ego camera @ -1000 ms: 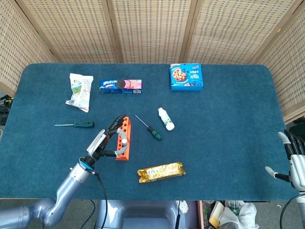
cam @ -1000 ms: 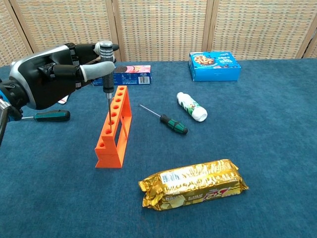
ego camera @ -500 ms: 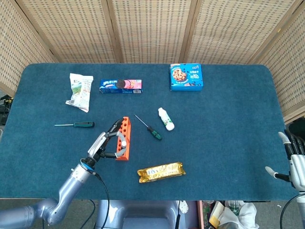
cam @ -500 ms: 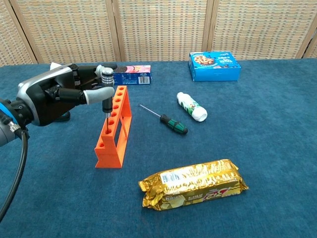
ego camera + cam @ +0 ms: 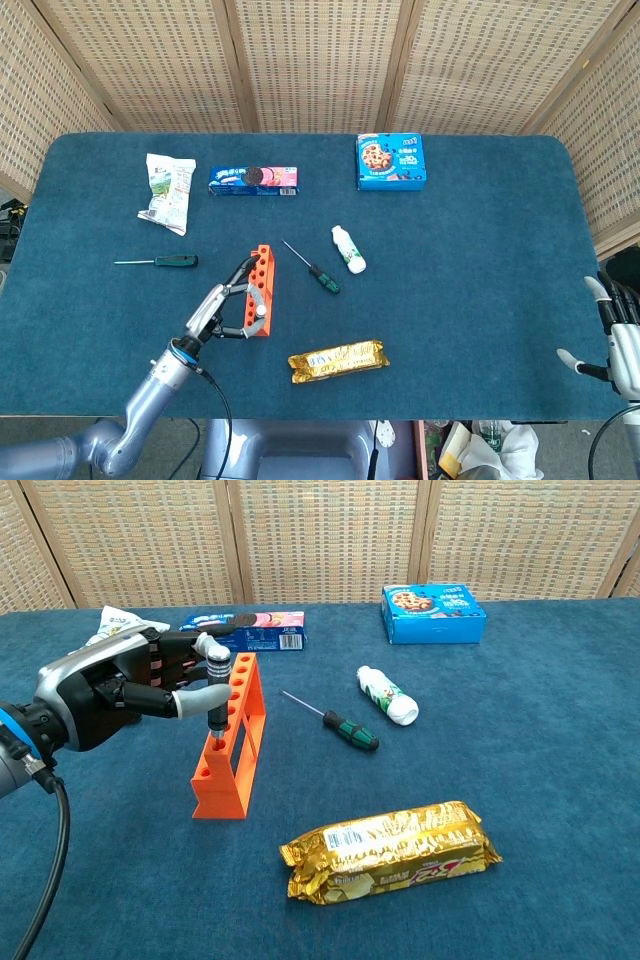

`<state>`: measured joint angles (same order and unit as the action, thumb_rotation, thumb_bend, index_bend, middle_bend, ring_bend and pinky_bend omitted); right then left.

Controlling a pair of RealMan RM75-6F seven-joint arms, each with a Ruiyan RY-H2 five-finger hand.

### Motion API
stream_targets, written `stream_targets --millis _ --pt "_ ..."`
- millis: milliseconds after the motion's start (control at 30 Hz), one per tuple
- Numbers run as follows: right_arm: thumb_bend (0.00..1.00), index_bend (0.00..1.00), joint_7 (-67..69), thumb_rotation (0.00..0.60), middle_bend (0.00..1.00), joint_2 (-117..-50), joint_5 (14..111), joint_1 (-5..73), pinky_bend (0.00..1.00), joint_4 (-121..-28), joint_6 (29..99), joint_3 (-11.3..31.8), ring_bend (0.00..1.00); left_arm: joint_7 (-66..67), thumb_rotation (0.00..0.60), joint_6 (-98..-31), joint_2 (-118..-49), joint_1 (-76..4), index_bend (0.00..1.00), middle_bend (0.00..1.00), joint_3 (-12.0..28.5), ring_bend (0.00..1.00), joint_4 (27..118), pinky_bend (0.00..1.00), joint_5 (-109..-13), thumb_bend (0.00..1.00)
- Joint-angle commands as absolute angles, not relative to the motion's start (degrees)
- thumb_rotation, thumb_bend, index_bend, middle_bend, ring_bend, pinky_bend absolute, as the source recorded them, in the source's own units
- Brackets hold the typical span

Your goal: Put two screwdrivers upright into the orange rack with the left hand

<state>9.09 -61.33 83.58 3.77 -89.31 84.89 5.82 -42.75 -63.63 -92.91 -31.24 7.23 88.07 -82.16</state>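
The orange rack [image 5: 263, 283] [image 5: 238, 742] stands on the blue table left of centre. My left hand [image 5: 214, 315] [image 5: 108, 694] pinches a black-handled screwdriver [image 5: 217, 683] [image 5: 259, 312], which stands upright with its shaft down in a hole near the rack's near end. A green-handled screwdriver [image 5: 322, 275] [image 5: 349, 729] lies flat just right of the rack. Another green-handled screwdriver [image 5: 166, 261] lies to the rack's left; in the chest view my hand hides it. My right hand [image 5: 620, 345] hangs off the table's right edge with its fingers apart, holding nothing.
A gold snack packet [image 5: 338, 360] [image 5: 390, 850] lies near the front edge. A white bottle [image 5: 349, 249] [image 5: 388, 695] lies right of the loose screwdriver. At the back are a blue cookie box [image 5: 391, 161] [image 5: 433, 613], a biscuit pack [image 5: 254, 180] and a white bag [image 5: 168, 192].
My left hand has come down with the black-handled screwdriver, sinking its shaft into a rack hole. The right hand has stayed put.
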Motion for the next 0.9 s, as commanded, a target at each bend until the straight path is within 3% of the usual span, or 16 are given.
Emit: stream_targets --millis 33,467,600,900 --pt "0.0 0.0 9.11 0.6 0.0 -61.33 83.58 3.77 0.0 -89.31 84.89 5.82 0.0 -41.51 0.6 -63.55 -93.06 -31.13 0.69 0.0 7.27 0.0 88.01 0.0 -81.67 0.39" --pt "0.0 0.0 9.35 0.6 0.0 -61.31 83.63 3.72 0.0 -89.23 84.94 5.79 0.0 -37.38 0.6 -61.51 -91.89 -31.23 0.58 0.0 7.31 0.0 90.03 0.0 -79.77 0.35" --pt "0.0 0.0 9.32 0.6 0.0 -61.34 83.61 3.73 0.0 -89.24 84.92 5.79 0.0 -36.94 0.6 -61.17 -91.54 -31.29 0.5 0.0 7.17 0.0 90.53 0.0 -79.99 0.27" --pt "0.0 0.0 9.33 0.6 0.0 -61.31 83.66 3.68 0.0 -89.22 85.01 5.79 0.0 -35.36 0.6 -62.4 -91.17 -30.81 0.33 0.0 7.13 0.0 91.22 0.0 -80.81 0.22"
